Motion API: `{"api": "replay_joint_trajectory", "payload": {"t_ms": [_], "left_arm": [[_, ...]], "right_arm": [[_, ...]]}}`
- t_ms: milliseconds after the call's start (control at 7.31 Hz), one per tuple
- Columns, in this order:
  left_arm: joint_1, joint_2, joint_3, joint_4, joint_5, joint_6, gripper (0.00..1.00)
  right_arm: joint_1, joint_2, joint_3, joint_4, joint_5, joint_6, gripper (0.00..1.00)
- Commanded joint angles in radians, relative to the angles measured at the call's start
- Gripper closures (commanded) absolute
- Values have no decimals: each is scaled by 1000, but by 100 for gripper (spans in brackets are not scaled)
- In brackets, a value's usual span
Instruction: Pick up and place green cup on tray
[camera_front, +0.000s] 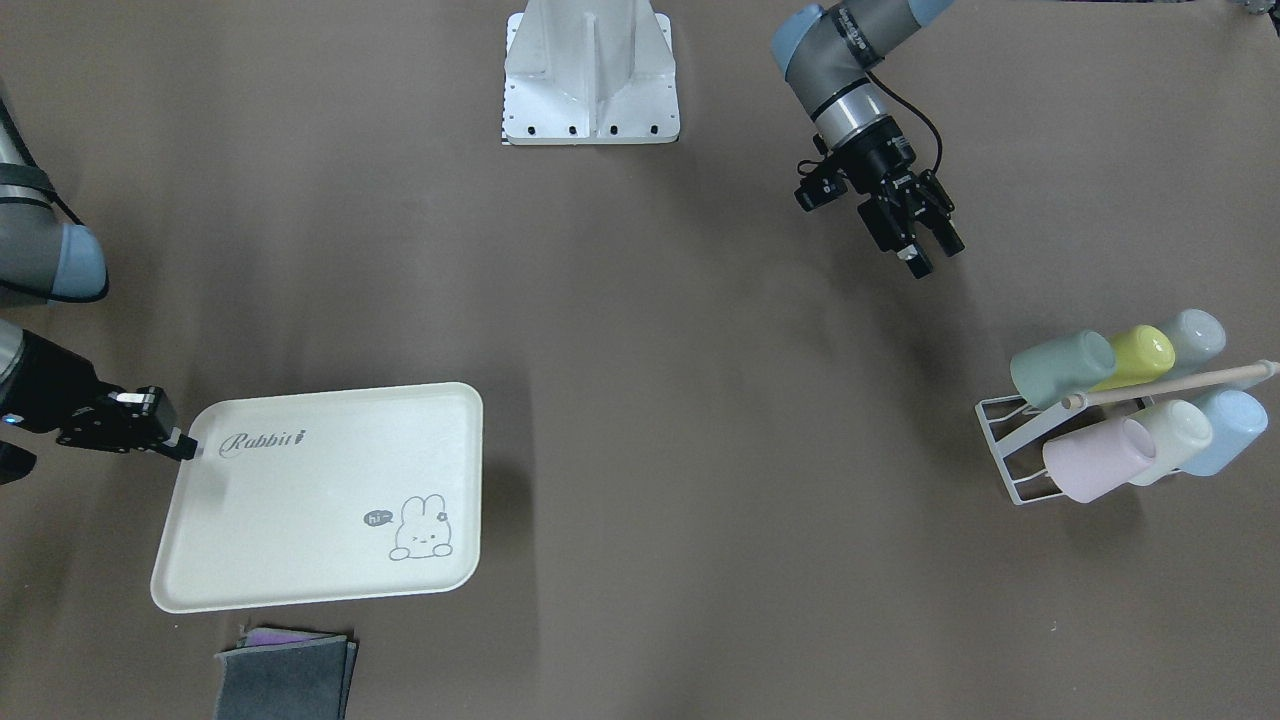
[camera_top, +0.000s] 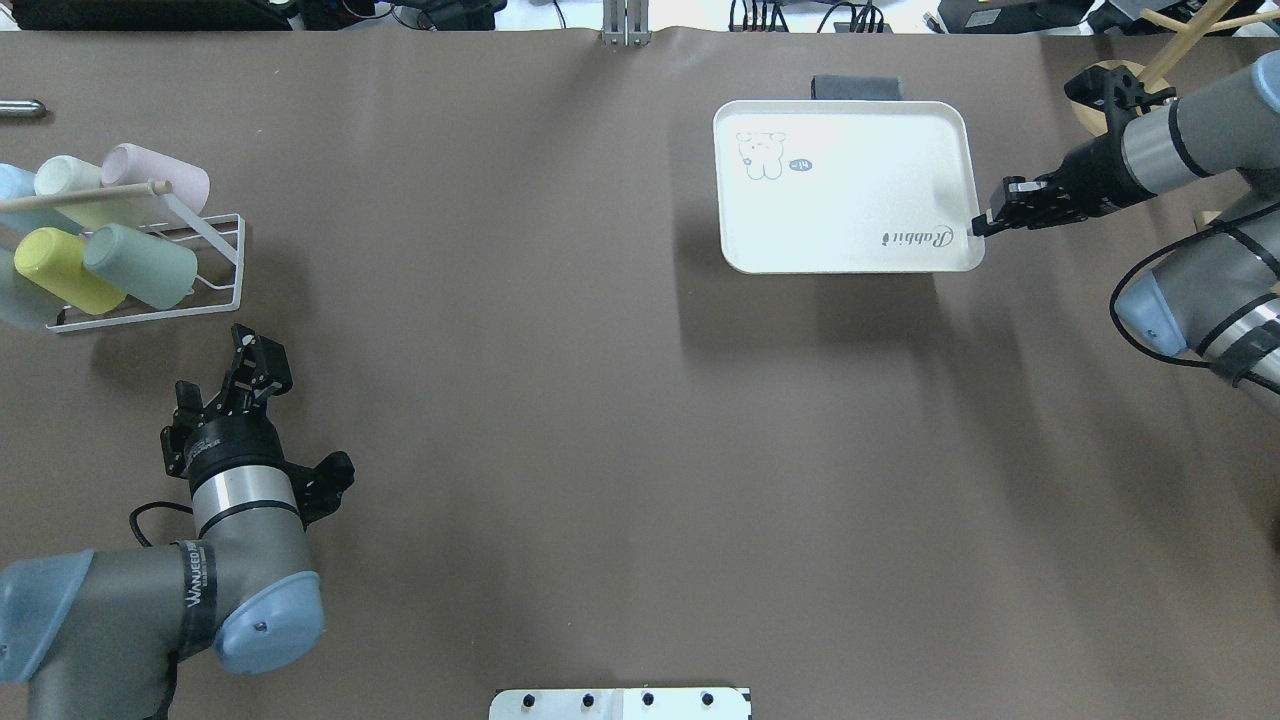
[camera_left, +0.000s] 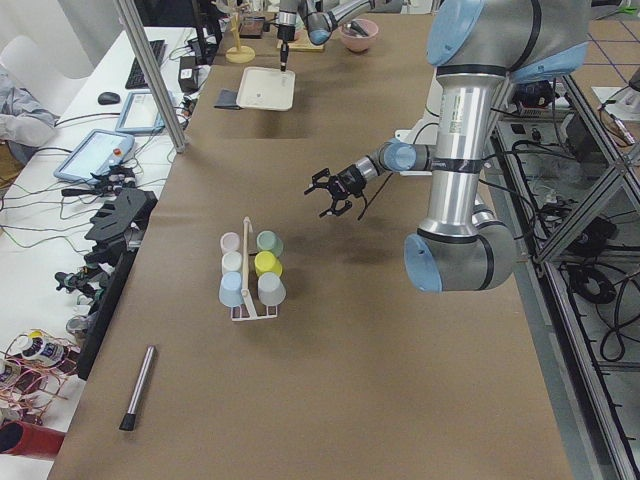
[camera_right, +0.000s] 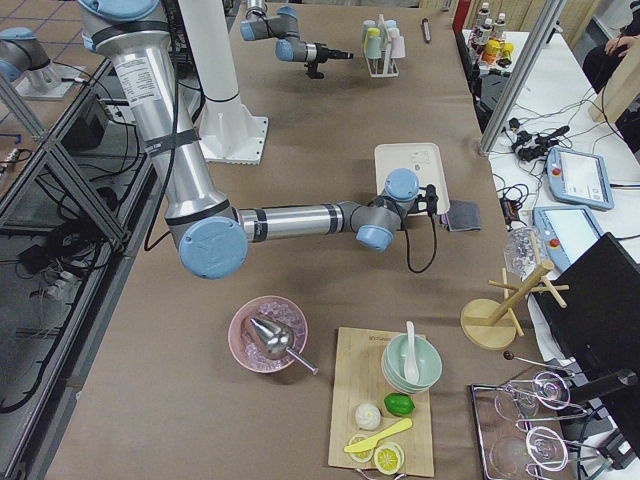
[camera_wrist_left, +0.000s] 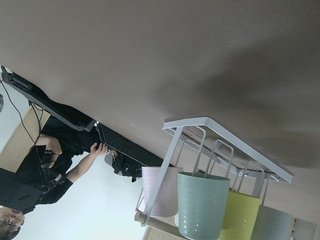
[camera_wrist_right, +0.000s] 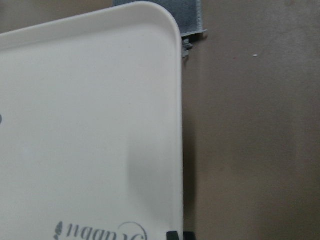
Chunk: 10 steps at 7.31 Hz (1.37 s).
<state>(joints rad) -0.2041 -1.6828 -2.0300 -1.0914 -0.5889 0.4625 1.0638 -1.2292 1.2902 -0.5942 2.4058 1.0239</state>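
Observation:
The green cup (camera_front: 1062, 367) stands upside down on a prong of a white wire rack (camera_front: 1005, 447) among other cups; it also shows in the overhead view (camera_top: 140, 265) and the left wrist view (camera_wrist_left: 202, 205). My left gripper (camera_front: 933, 253) is open and empty, hovering short of the rack and pointing toward it (camera_top: 258, 345). The cream tray (camera_front: 320, 500) with its "Rabbit" script is held up above the other end of the table (camera_top: 850, 190). My right gripper (camera_front: 185, 447) is pinched on the tray's rim by the script (camera_top: 978, 228), one fingertip on each side of the rim in the right wrist view.
The rack also holds a yellow cup (camera_front: 1140, 355), a pink cup (camera_front: 1095, 460), a whitish-green cup (camera_front: 1175, 435) and pale blue cups (camera_front: 1230, 430) under a wooden rod (camera_front: 1170, 385). A grey cloth (camera_front: 285, 675) lies beside the tray. The robot's white base plate (camera_front: 590, 70) is at mid-table.

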Motion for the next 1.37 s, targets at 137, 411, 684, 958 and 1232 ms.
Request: {"api": "replay_joint_trajectory", "payload": {"t_ms": [137,411,684,958,1232], "left_arm": [[-44,133,212,-692,-3,397,10],[-49,158,209,-754,1,458,10],[-70,213,177,-756,4,459,10],[-78,221,168,-756,4,461,10],[-84,218,169,-757,4,461,10]], "right_arm": [[-106,78,0,14,-97,91,100],[-190,125,-2,14,-173,164,100],[-264,140,-5,10,-234,203,100],[-312,155,-12,2,-253,252,100],[-332,178,-2,-71,-252,283,100]]}}
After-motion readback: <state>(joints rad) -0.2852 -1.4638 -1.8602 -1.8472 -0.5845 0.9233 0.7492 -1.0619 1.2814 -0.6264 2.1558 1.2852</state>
